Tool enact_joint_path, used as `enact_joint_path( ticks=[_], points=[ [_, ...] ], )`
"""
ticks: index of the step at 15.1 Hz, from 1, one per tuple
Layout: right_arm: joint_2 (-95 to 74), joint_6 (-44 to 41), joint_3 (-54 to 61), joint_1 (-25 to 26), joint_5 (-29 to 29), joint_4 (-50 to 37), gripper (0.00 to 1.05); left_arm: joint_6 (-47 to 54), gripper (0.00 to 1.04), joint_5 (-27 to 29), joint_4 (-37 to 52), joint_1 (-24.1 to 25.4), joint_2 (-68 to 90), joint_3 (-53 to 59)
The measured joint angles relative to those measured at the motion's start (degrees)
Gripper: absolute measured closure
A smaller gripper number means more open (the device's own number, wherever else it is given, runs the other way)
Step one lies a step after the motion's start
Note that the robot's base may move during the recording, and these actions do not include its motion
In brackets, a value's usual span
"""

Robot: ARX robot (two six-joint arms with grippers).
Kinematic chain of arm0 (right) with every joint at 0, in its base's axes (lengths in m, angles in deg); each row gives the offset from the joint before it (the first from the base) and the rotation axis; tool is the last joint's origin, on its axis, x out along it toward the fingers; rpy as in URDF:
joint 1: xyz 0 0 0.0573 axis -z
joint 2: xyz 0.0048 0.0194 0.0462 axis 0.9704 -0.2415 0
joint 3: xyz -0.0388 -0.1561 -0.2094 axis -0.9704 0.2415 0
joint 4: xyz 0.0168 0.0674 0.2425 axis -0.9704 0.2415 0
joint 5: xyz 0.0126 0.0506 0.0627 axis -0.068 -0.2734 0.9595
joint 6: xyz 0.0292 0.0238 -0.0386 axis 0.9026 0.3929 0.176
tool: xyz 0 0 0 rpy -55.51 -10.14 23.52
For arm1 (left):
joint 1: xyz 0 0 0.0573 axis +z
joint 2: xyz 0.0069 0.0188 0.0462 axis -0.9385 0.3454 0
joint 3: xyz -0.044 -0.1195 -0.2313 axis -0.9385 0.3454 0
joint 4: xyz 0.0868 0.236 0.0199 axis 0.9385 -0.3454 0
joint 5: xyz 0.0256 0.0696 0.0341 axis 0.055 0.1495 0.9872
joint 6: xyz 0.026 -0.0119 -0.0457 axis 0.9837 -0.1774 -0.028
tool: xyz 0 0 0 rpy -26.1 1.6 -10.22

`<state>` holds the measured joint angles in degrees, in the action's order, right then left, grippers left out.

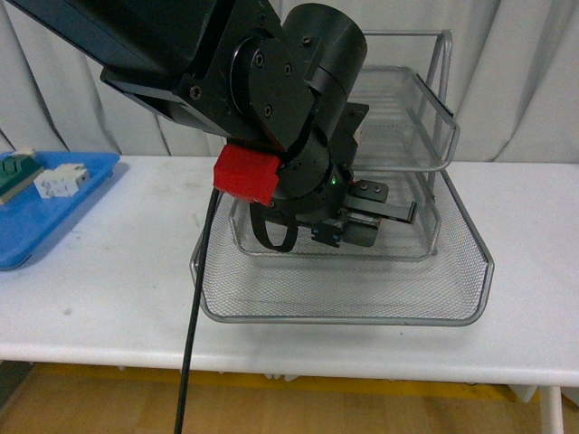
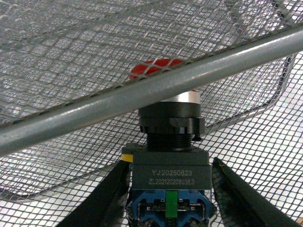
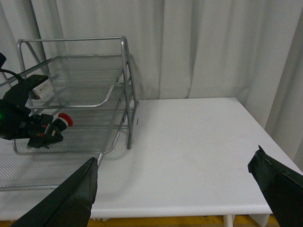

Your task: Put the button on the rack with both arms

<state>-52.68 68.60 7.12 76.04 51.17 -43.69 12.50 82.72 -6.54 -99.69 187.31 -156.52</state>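
Standing here, I see the left gripper (image 2: 170, 163) reached deep into the silver wire-mesh desk rack (image 1: 362, 294) with its two stacked tiers. Its dark fingers (image 2: 102, 198) are clenched on the blocky body of the small push-button switch (image 2: 170, 175), the one with the round red cap on a black and bluish base. The button hangs in the air inside the rack, touching no mesh that I can make out. One of the rack's silver tubular rails (image 2: 71, 116) crosses just in front of the red cap. I take it for the front edge of the upper tier, though the arm blocks too much for me to be sure.

That rail is my main worry. If the arm lifts straight up from here, I'd expect the cap or its black collar to catch on the tube. That could twist the button in the grip or lift the whole rack off the white table (image 3: 199, 142).

Letting go here looks risky too. The button is carried on its side, so it would likely drop onto the mesh below and roll on its round cap. The bulky wrist also sits close under the upper tier and could lift it, and the black cable (image 1: 194, 316) hangs over the rack's front rim, where it might snag.

The right gripper (image 3: 176, 156) is well apart, held back in front of the table's front edge. Its fingers (image 3: 78, 194) are spread wide and hold nothing, so it is not steadying the rack.
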Motion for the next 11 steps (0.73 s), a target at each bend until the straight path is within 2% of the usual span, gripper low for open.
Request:
enact_joint_path(
  ticks=[2, 3, 4, 8, 11],
  points=[
    [0.0, 0.0, 0.0, 0.0, 0.0, -0.02, 0.06, -0.02, 0.29, -0.48, 1.81, -0.09, -1.29, 1.88],
    [0.0, 0.0, 0.0, 0.0, 0.0, 0.0, 0.06, -0.22, 0.14, -1.18, 2.89, -0.42, -4.09, 5.31],
    [0.0, 0.0, 0.0, 0.0, 0.02, 0.0, 0.06, -0.15, 0.05, -1.22, 5.42, -0.85, -7.74, 9.03],
    [0.0, 0.0, 0.0, 0.0, 0.02, 0.0, 0.06, 2.05, 0.07, -1.11, 19.26, -2.32, -27.41, 29.07],
    [0.0, 0.0, 0.0, 0.0, 0.0, 0.0, 0.06, 2.01, 0.07, -0.02, 21.86, -0.92, -41.86, 43.12]
  ],
)
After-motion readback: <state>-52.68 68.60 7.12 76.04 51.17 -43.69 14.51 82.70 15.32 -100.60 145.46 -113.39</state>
